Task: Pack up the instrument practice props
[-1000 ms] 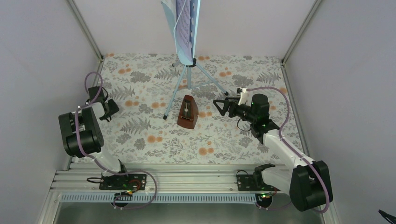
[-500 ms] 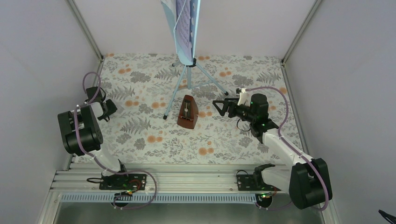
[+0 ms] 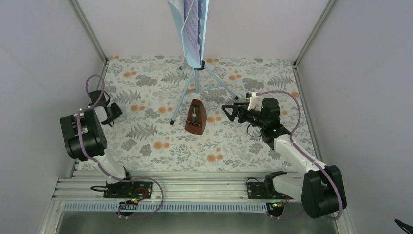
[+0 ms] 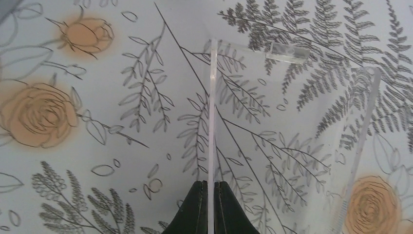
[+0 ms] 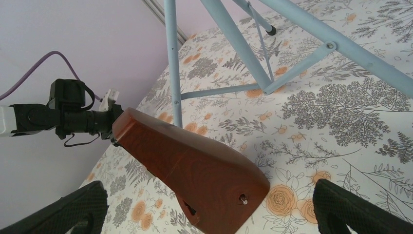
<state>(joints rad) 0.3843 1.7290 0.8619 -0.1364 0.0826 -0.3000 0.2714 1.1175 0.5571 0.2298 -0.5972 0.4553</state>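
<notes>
Two-finger left claw (image 4: 210, 189) pinches clear panel (image 4: 277, 146); sheet-music pages (image 3: 194, 22) illegibly small.

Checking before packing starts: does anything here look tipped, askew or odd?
Nothing is tipped: the metronome and music stand stand upright. One oddity: the left tool pinches the edge of a clear plastic panel, almost invisible from above.

One reddish-brown metronome (image 3: 196, 117) and one pale-blue music stand (image 3: 200, 29), showing three legs, are sharing the tabletop (image 3: 146, 146) with one clear plastic container (image 4: 282, 146). Two claws are appearing: left claw (image 4: 210, 189), right claw (image 3: 228, 110). The sheet-music pages (image 3: 191, 19) are overlapping, number unclear.
</notes>
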